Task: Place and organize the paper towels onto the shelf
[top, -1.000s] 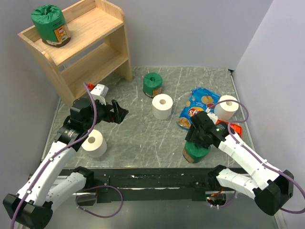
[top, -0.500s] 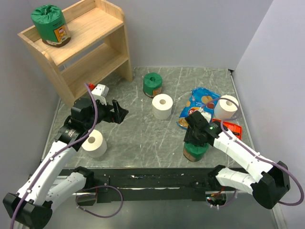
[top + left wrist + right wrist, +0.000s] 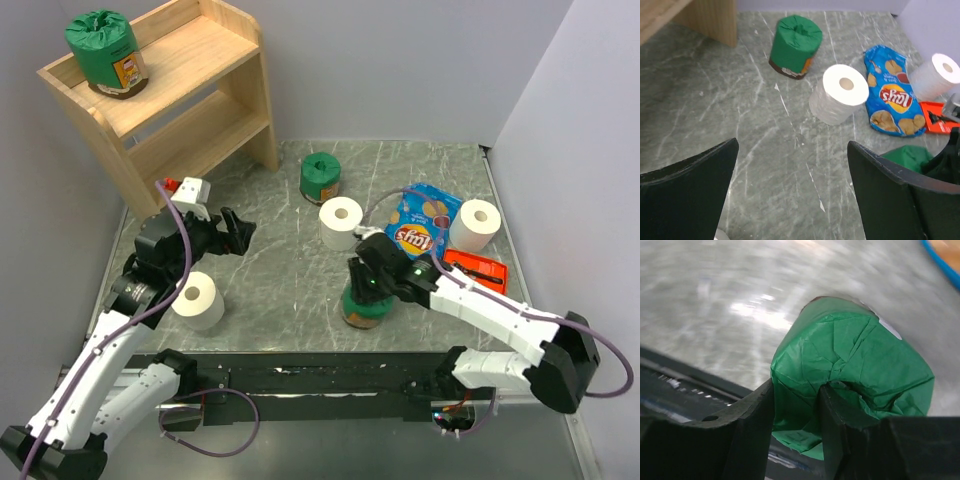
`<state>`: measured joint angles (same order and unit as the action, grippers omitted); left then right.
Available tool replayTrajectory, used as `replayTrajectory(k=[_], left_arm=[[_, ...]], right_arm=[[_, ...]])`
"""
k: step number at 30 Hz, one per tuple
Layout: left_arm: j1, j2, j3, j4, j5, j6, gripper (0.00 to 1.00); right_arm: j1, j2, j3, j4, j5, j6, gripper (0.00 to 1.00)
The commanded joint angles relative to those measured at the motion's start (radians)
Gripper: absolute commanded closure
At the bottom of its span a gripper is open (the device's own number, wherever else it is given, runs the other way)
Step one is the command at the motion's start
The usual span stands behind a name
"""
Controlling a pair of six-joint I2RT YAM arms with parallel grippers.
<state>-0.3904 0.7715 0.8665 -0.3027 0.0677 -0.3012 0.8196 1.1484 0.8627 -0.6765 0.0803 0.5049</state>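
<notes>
Though begun, far from done: one green roll on shelf top tier, far-left corner; five rolls not shelved. Right fingers clamped on second green roll near front desk edge; lift-off not discernible. Left fingers spread wide, holding nothing, between shelf and mid-desk. Third green roll and three white rolls loose on desk. Room on top tier beside shelved roll; lower tier bare where visible. Likely path leftward past left arm; front edge close.
</notes>
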Motion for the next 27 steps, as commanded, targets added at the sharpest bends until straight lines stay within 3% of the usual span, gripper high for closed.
replayTrajectory(k=[1,9,13,18,27], left_arm=[[-0.004,-0.031,-0.012,0.031,-0.066,-0.001,0.04],[-0.004,-0.025,-0.007,0.017,-0.138,-0.001,0.04],[-0.004,-0.026,-0.007,0.014,-0.158,-0.003,0.04],[-0.004,-0.028,-0.009,0.014,-0.166,-0.003,0.04],[-0.014,0.012,-0.003,0.014,-0.085,0.023,0.04]], right_arm=[[0.061,0.097,0.130,0.204,-0.066,-0.162,0.56],[0.176,0.368,0.377,0.207,-0.013,-0.279,0.55],[0.202,0.416,0.437,0.190,0.006,-0.287,0.49],[0.214,0.366,0.441,0.189,-0.004,-0.275,0.35],[0.214,0.130,0.331,0.147,0.015,-0.212,0.31]])
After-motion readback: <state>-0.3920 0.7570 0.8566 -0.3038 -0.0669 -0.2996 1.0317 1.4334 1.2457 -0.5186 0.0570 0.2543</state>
